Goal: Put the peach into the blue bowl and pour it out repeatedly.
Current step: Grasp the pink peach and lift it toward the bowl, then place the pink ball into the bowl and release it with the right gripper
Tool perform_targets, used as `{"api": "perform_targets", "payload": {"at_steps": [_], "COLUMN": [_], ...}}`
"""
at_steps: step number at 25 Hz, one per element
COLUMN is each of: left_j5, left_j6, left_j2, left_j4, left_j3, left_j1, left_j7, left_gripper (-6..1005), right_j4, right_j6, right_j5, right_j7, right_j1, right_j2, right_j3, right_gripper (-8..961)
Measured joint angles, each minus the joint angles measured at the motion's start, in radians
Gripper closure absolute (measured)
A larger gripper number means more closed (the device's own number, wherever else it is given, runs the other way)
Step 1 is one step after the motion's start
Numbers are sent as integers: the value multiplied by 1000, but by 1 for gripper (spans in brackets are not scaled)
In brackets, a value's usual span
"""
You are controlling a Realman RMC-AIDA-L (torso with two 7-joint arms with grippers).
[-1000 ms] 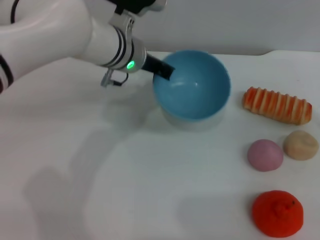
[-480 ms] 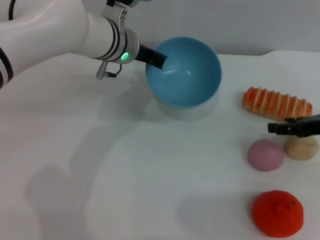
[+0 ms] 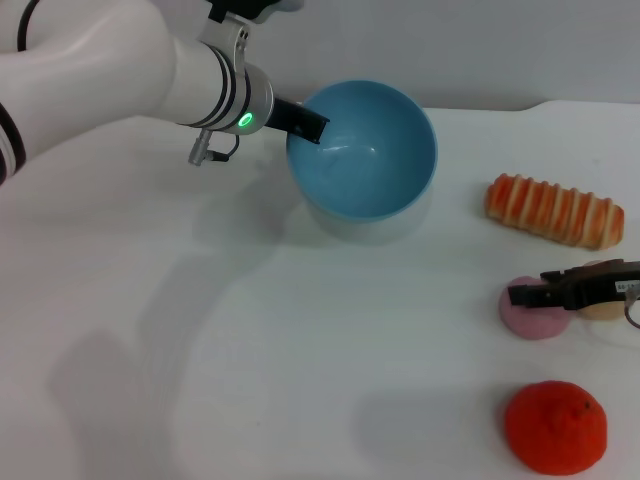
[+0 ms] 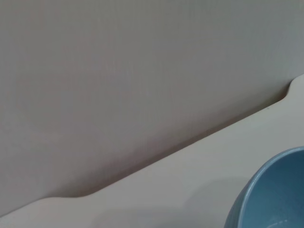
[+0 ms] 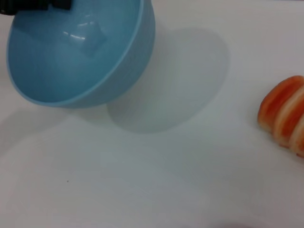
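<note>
White table [image 3: 300, 350] carries everything. Left arm [image 3: 110, 75], the largest thing in view, reaches in from the upper left. Left gripper [image 3: 305, 126] is clamped on the far-left rim of the blue bowl [image 3: 375, 150], one dark finger [image 3: 300, 122] showing inside the rim. Bowl is lifted off the table and tilted, mouth facing the head camera, shadow on the table under it; inside is empty. Right wrist view shows the same: bowl [image 5: 80, 52] tipped, clear of its shadow, the dark left finger at its rim.

Striped orange-and-cream bread-shaped toy [image 3: 553, 210] lies right of the bowl, well apart. Orange-red bumpy fruit [image 3: 555, 427] sits at the near right.

Peach [image 3: 535, 312] is on the table between those two, just beside the beige round lump [image 3: 605, 305]. Right gripper [image 3: 530, 296] comes in from the right edge, directly over the peach; cannot tell how its fingers stand, nor whether they touch it.
</note>
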Motion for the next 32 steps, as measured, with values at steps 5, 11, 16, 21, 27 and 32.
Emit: {"api": "perform_targets", "payload": {"at_steps": [5, 11, 16, 21, 27, 32], "left_j5": [-2, -2, -3, -5, -8, -11], "left_j6": [-3, -8, -16, -25, 22, 72], "left_j2": [0, 1, 1, 0, -2, -8], "left_j4": [-2, -2, -2, -2, 6, 4], "left_j3": [2, 3, 3, 5, 25, 110], "left_j1": [2, 3, 8, 17, 10, -30], "left_j7": [0, 0, 1, 1, 1, 0], "left_gripper": [1000, 1000, 1001, 1001, 1001, 1001], "right_j4": [5, 5, -1, -12, -189, -318], "right_j6": [25, 38, 39, 37, -129, -303], "right_j5": [4, 5, 11, 87, 187, 283], "right_j7": [-1, -7, -28, -82, -80, -53], "right_j1": [1, -2, -5, -8, -8, 29], "right_j2": [4, 5, 6, 6, 3, 2], "right_j3": [-6, -7, -8, -6, -2, -9], "right_gripper": [325, 338, 563, 760, 852, 881]}}
